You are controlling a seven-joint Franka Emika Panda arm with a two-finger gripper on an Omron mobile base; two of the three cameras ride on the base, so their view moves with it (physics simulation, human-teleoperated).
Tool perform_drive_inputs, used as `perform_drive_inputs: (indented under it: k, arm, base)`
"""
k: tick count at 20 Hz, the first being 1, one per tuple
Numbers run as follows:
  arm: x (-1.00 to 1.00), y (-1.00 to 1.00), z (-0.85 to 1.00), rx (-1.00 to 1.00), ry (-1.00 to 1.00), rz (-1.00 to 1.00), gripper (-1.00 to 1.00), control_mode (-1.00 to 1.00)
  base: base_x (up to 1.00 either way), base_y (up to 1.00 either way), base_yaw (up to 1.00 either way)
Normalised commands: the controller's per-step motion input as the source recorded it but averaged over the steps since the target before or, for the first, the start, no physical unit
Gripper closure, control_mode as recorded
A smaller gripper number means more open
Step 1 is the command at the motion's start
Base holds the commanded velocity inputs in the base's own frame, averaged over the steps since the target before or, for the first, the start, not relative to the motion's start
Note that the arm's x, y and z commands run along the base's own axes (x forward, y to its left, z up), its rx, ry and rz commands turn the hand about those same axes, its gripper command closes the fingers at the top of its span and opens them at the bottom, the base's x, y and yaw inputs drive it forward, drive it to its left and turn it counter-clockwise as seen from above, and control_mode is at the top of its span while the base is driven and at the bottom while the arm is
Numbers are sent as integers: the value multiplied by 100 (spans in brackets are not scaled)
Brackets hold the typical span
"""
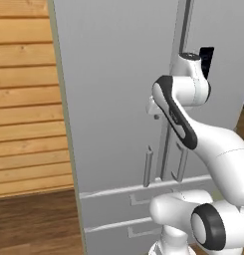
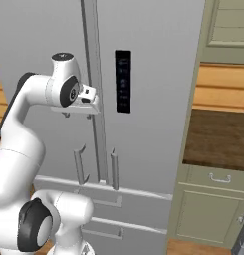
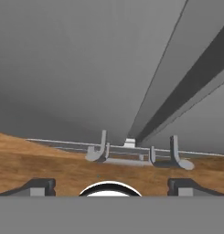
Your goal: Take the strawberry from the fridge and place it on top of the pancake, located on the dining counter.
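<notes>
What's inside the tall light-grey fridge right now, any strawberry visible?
Nothing inside shows: both doors of the tall light-grey French-door fridge are shut, hiding shelves and any strawberry. The open two-finger gripper is above the vertical bar handles.

Wood-plank wall (image 1: 24,99); green cabinets (image 2: 208,209)

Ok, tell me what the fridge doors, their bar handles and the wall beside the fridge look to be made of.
Fridge: doors look like painted or brushed metal, light grey, smooth and matte, with no visible grain. Bar handles: same grey, seemingly metal, with a slightly brighter sheen along the edge. Wall: horizontal planks with grain lines and knots, so apparently light, unpainted wood. All rendered, so this is only appearance.
</notes>
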Motion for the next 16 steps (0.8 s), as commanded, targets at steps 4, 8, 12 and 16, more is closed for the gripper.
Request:
perform_drive_inputs:
  k: [4,8,12,16]
  arm:
    - [0,0,0,0,0,0,-100,100]
    - [0,0,0,0,0,0,-100,100]
    - [0,0,0,0,0,0,-100,100]
    - [0,0,0,0,0,0,-100,100]
  base:
    - [-51,-15,-1]
    - [-48,-29,-5]
    - [-26,-24,-9]
    - [-21,-36,-10]
